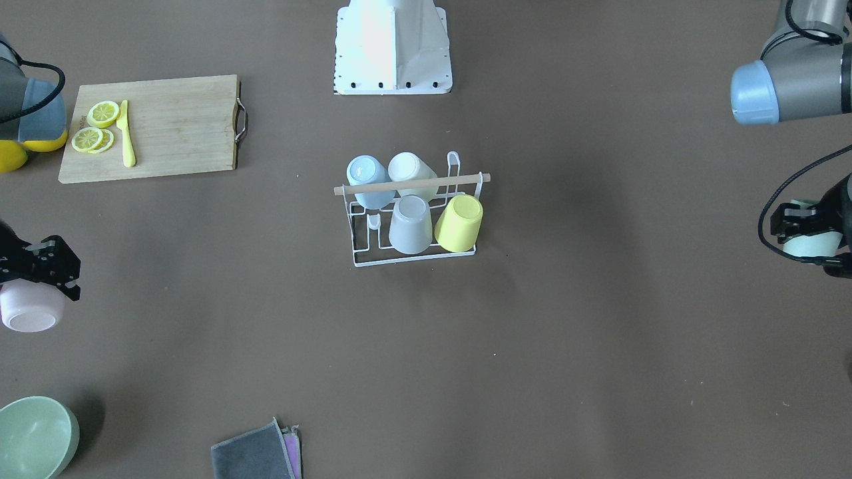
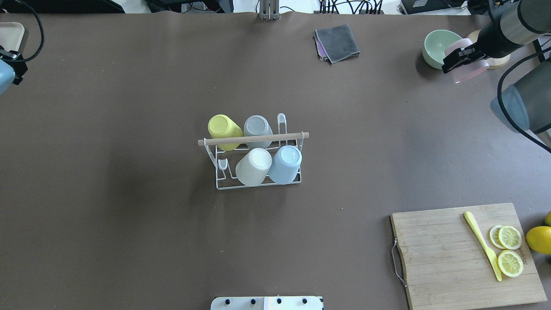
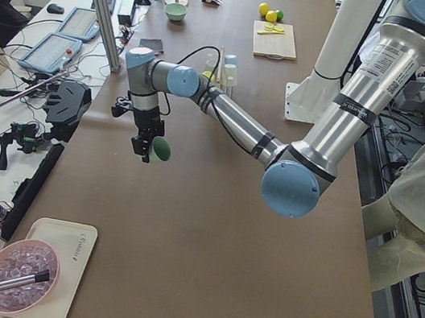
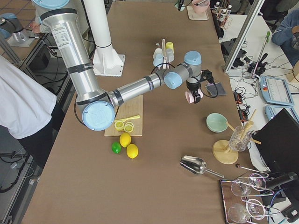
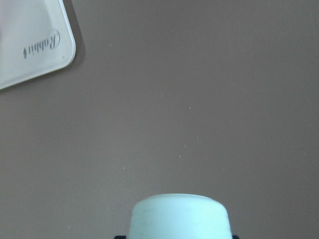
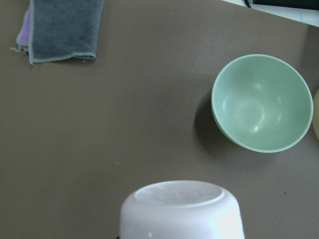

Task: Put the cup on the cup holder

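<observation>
Mid-table, cup holder [image 2: 254,138] bearing four cups [image 2: 253,168] (inverted), left gripper [image 3: 149,148] clasping mint cup [image 5: 179,216], right gripper [image 2: 460,60] clasping pink cup [image 6: 182,211]

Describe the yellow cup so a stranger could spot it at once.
At the middle of the brown table stands a white wire rack. Four upturned cups sit on it; the yellow cup is the only yellow one, next to the grey cup.

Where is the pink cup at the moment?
The pink cup is held in the right arm's jaws, near the top right corner of the overhead view, just beside the green bowl.
</observation>
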